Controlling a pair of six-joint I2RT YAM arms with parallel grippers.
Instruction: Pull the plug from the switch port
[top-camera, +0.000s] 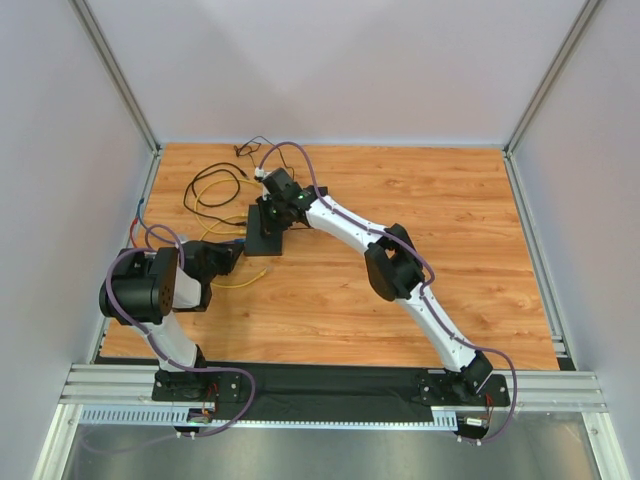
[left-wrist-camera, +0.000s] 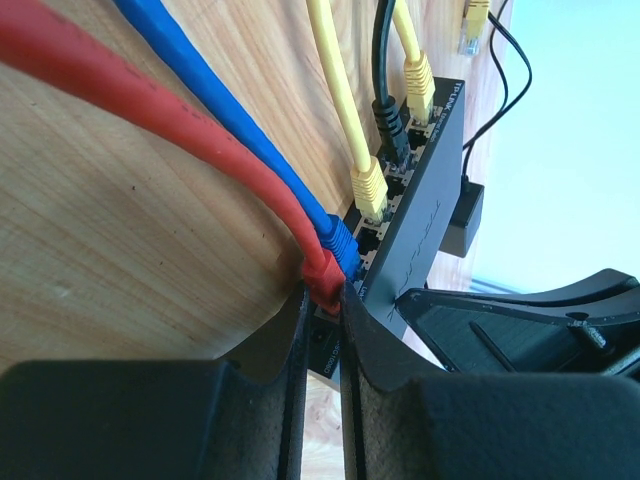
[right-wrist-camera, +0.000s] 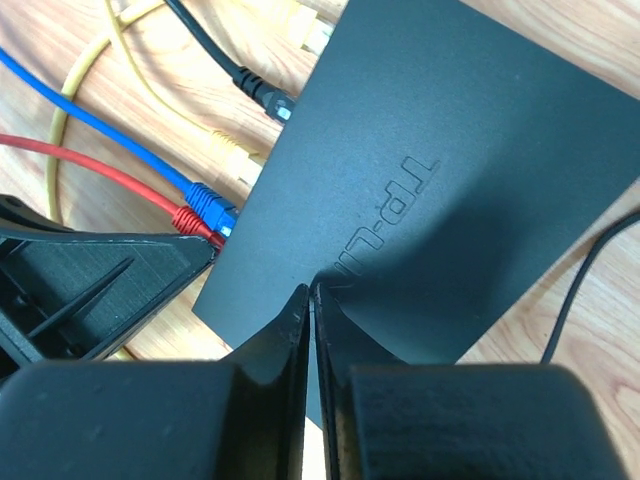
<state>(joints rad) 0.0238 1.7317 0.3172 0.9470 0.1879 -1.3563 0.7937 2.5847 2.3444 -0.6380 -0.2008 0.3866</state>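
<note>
At far left, the left gripper (left-wrist-camera: 324, 300) is nearly closed, its jaws pinching the small red plastic plug (left-wrist-camera: 320, 275) on a thick red cable (left-wrist-camera: 120, 92). The plug sits in the end socket of the flat matte-black rectangular switch (left-wrist-camera: 425, 215), which lies at two o'clock from this hand in the overhead view. The plug's long axis seems to run nine to three o'clock, so the pull should go toward nine. Further right, the right gripper (right-wrist-camera: 312, 292), fully closed and empty, rests its tips on the switch's lid
</note>
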